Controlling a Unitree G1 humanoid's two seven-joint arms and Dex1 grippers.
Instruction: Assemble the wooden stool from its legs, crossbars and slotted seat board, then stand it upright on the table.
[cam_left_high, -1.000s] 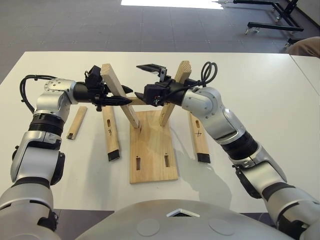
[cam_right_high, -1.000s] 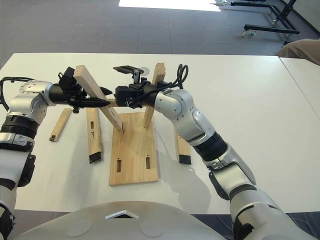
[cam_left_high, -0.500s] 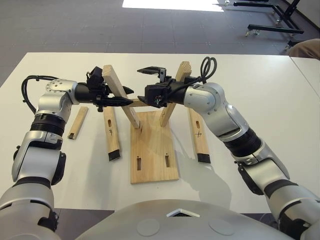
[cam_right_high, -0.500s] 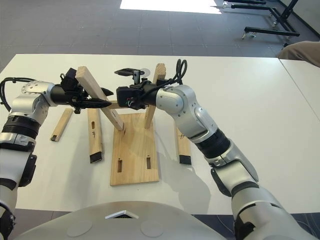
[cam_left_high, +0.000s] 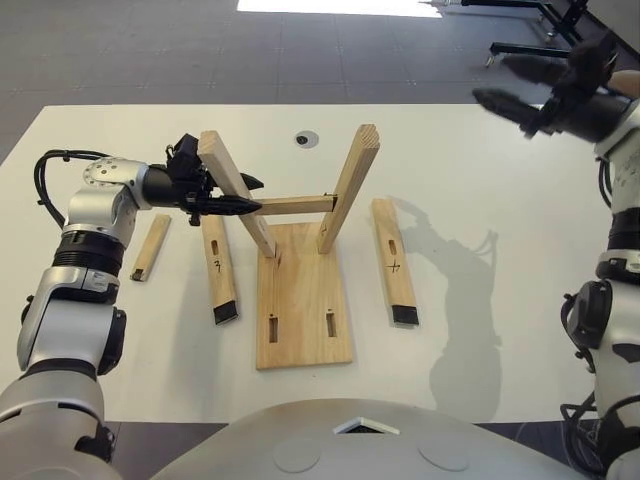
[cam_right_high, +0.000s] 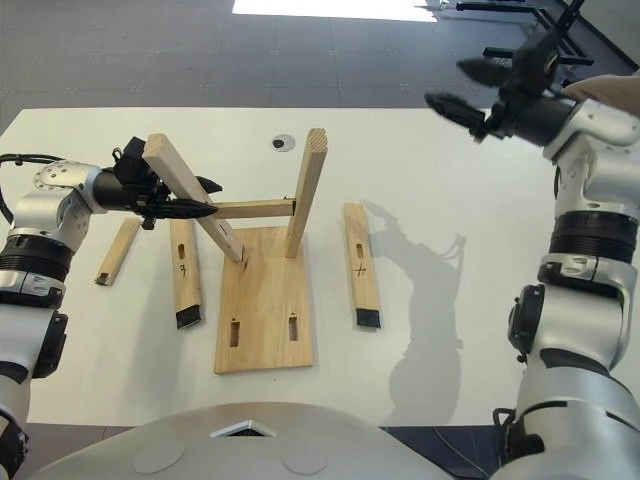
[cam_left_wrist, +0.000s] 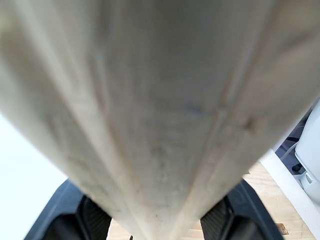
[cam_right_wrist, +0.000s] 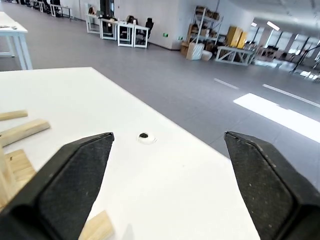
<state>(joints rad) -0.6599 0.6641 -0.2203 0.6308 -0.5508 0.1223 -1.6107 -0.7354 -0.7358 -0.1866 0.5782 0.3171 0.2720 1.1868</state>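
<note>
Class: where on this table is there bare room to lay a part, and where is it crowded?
Bare: the table right of the cross-marked leg, and the far strip around the grommet. Crowded: left of the seat board, where a loose leg, the short crossbar and the left gripper clamping the tilted leg sit close.

- Bench (cam_left_high: 480, 330): plain white top. Small round grommet (cam_left_high: 303, 138) is grey with a dark centre.
- Seat board (cam_left_high: 300, 300): pale honey wood, faint lengthwise grain, dark slots.
- Tilted leg (cam_left_high: 235, 185), upright leg (cam_left_high: 350, 185) and joining crossbar (cam_left_high: 295, 205): same pale bare wood.
- Left flat leg (cam_left_high: 220, 265) and right flat leg (cam_left_high: 392, 255): pale wood, black at the near end, a dark pen mark on each face.
- Short crossbar (cam_left_high: 152, 245): pale wood.
- Left gripper (cam_left_high: 245, 195): black jaws; arm silver-grey with black bands.
- Right gripper (cam_left_high: 492, 78): black jaws, finely textured dark grey inner faces.
- Floor (cam_left_high: 150, 50): dark grey, faint grid of tile lines.
</note>
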